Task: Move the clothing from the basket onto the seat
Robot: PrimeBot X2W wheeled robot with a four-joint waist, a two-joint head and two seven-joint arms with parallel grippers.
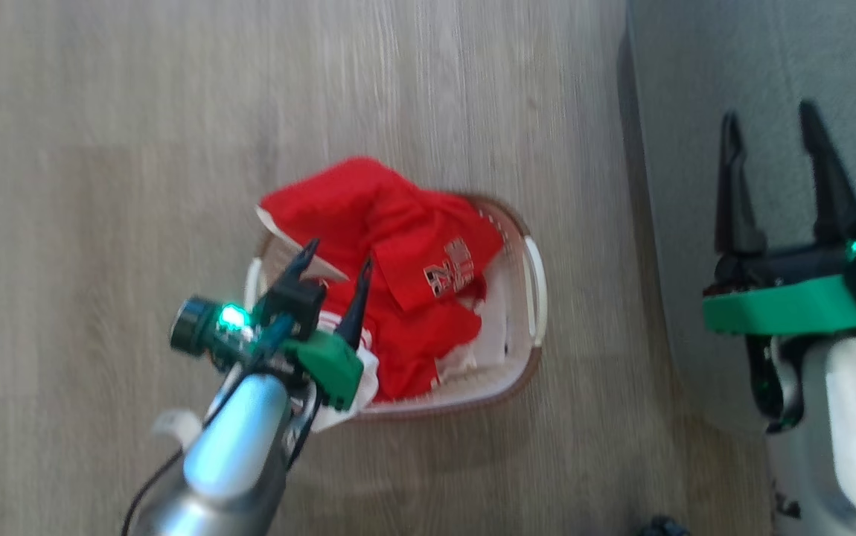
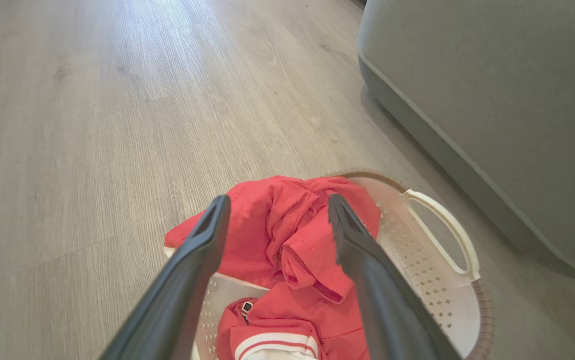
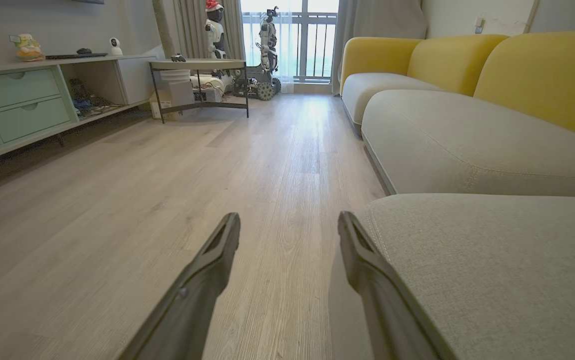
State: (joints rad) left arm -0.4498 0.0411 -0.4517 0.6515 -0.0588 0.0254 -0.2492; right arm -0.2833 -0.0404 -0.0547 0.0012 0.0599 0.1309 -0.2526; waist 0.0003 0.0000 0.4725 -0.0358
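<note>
The red clothing (image 1: 398,246) lies heaped in the cream basket (image 1: 536,279) on the wooden floor, its printed lettering facing up. My left gripper (image 1: 339,260) hangs open over the basket's near-left part, fingers apart just above the cloth. In the left wrist view the clothing (image 2: 277,235) bunches between and beyond my open left gripper (image 2: 277,202), with the basket (image 2: 442,280) wall and white handle to the right. The grey-green seat (image 1: 696,89) runs along the right. My right gripper (image 1: 770,123) stands open above the seat, holding nothing. In the right wrist view the right gripper (image 3: 290,220) points along the seat (image 3: 492,260) edge.
Bare wooden floor (image 1: 138,149) surrounds the basket on the left and far sides. In the right wrist view a sofa with yellow backrests (image 3: 517,70) stretches ahead, with a side table (image 3: 197,65), a low cabinet (image 3: 17,100) at left and robot figures (image 3: 267,45) by the window.
</note>
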